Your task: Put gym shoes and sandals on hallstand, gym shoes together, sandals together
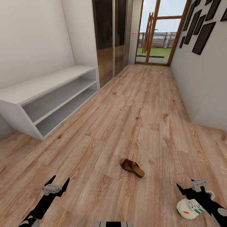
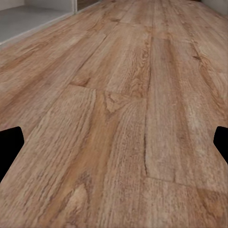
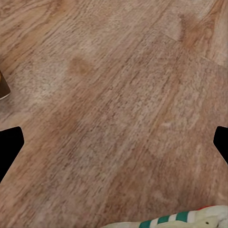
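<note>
One dark brown sandal (image 1: 131,167) lies on the corridor floor (image 1: 138,113) in the middle, ahead of both arms. A white gym shoe (image 1: 188,210) with green stripes and a red patch sits on the floor at the lower right, partly covered by my right arm; its edge shows in the right wrist view (image 3: 180,219). My right gripper (image 1: 191,186) hovers open just above and beyond that shoe, holding nothing. At the lower left my left gripper (image 1: 60,182) is open over bare planks. The light-grey hallstand (image 1: 47,91) stands against the left wall, shelves empty.
Dark sliding doors (image 1: 108,37) follow the hallstand on the left. A glass door (image 1: 156,31) closes the far end. Picture frames (image 1: 201,28) hang on the right wall, which steps inward at the right. A tan sliver (image 1: 1,167) is cut off at the left edge.
</note>
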Available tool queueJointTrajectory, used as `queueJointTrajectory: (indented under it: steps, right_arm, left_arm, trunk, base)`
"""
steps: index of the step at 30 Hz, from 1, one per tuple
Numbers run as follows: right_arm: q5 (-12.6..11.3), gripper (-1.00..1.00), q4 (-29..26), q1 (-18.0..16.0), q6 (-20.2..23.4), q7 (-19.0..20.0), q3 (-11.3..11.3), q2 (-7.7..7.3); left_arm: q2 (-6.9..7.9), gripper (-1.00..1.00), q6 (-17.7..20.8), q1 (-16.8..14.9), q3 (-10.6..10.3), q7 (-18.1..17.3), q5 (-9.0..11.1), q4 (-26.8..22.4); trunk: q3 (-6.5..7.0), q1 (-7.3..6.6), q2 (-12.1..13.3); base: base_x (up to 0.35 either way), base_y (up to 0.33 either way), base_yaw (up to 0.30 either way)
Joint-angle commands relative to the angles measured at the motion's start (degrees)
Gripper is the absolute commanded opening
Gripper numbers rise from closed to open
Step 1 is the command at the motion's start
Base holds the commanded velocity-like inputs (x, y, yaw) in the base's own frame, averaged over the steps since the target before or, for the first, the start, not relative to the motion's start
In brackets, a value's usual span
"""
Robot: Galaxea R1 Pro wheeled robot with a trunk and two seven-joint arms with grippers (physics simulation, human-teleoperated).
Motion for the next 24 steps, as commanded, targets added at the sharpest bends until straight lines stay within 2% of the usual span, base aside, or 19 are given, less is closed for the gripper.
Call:
queueJointTrajectory:
  steps: [1, 13, 24]
  right_arm:
    - [0.0, 1.00, 0.0, 0.0, 0.0, 0.0, 0.0, 0.00]
    - [0.0, 1.00, 0.0, 0.0, 0.0, 0.0, 0.0, 0.00]
    - [0.1, 1.00, 0.0, 0.0, 0.0, -0.1, 0.0, 0.00]
  left_arm:
    - [0.00, 1.00, 0.0, 0.0, 0.0, 0.0, 0.0, 0.0]
    - [0.00, 1.00, 0.0, 0.0, 0.0, 0.0, 0.0, 0.0]
    - [0.00, 1.00, 0.0, 0.0, 0.0, 0.0, 0.0, 0.0]
  trunk:
    - [0.00, 0.00, 0.0]
    - [-0.09, 0.00, 0.0]
    - [-0.74, 0.00, 0.0]
  base:
    - [0.000, 0.000, 0.000]
    - [0.000, 0.000, 0.017]
    - [0.000, 0.000, 0.132]
